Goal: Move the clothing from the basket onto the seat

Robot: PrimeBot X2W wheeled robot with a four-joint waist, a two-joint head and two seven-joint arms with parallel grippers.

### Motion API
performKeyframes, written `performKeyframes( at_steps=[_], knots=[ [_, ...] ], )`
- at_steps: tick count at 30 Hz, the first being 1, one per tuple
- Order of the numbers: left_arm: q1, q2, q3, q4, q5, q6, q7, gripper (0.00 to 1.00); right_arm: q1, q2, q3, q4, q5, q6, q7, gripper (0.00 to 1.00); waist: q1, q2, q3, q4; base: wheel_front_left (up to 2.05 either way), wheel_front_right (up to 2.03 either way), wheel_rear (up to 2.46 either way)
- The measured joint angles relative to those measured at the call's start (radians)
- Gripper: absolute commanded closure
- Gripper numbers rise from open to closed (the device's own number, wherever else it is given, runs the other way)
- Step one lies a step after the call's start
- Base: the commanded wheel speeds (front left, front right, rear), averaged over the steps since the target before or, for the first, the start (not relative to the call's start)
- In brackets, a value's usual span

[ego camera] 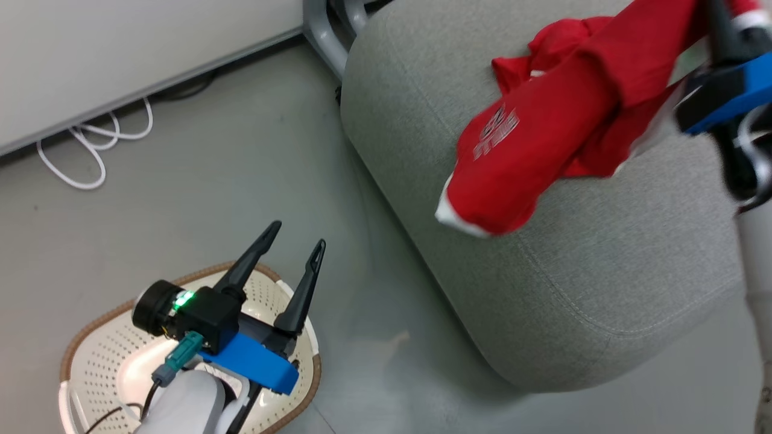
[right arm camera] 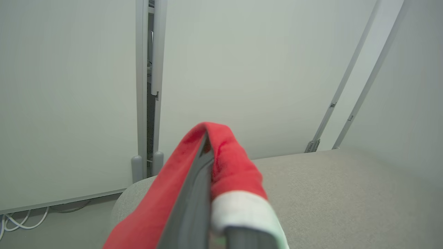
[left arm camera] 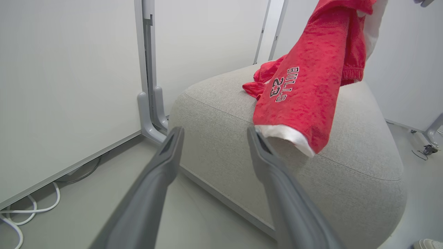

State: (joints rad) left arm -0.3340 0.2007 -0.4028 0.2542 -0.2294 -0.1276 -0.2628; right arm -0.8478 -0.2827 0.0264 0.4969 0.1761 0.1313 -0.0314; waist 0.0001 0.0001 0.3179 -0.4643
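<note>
Seat [ego camera: 603,271]: one, grey.
Basket [ego camera: 102,367]: one, cream-white, with one brown rim band.
Grippers: two, the left gripper [ego camera: 298,235] and the right gripper [right arm camera: 206,152]. Each has two long fingers [left arm camera: 166,162], four in all.
Red clothing [ego camera: 543,150]: one long hanging piece, plus one crumpled red bunch [ego camera: 543,45] beyond it. Cannot tell whether that makes two garments or one.
Print [left arm camera: 284,84]: one, in two lines, "BULLS" and "23".
White hems: two show, one hem [left arm camera: 287,133] at the hanging end and one white band [right arm camera: 242,207] by the right gripper.
Grey post feet [left arm camera: 148,121]: two, side by side.
White cable [ego camera: 90,144]: one bundle of several loops, the strands too tangled to count.
</note>
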Motion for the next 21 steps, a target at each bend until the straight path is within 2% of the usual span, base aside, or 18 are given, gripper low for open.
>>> performKeyframes(
  at_steps=[6,10,12,16,21],
  knots=[
    [-0.108,0.053,-0.032,-0.054,0.012,0.000,0.009,0.00,-0.144,-0.132,-0.165,-0.079,-0.013,0.000,0.073,1.00,0.0001,0.0000,0.152,0.037,0.00,0.00,0.00],
    [-0.193,0.079,-0.059,-0.099,0.021,0.000,0.028,0.00,-0.205,-0.228,-0.307,-0.092,-0.025,0.000,0.075,1.00,0.0001,0.0000,0.253,0.066,0.00,0.00,0.00],
    [-0.226,0.088,-0.069,-0.119,0.025,0.000,0.037,0.00,-0.217,-0.254,-0.360,-0.092,-0.028,0.000,0.069,1.00,0.0001,0.0000,0.301,0.081,0.00,0.00,0.00],
    [-0.275,0.107,-0.086,-0.165,0.036,0.000,0.052,0.00,-0.209,-0.254,-0.425,-0.067,-0.063,0.000,0.036,1.00,0.0001,-0.0001,0.387,0.107,0.00,0.00,0.00],
    [-0.302,0.127,-0.096,-0.199,0.045,0.000,0.068,0.00,-0.164,-0.151,-0.428,0.048,-0.079,0.000,-0.011,1.00,0.0001,0.0000,0.472,0.128,0.00,0.00,0.00]
  ],
)
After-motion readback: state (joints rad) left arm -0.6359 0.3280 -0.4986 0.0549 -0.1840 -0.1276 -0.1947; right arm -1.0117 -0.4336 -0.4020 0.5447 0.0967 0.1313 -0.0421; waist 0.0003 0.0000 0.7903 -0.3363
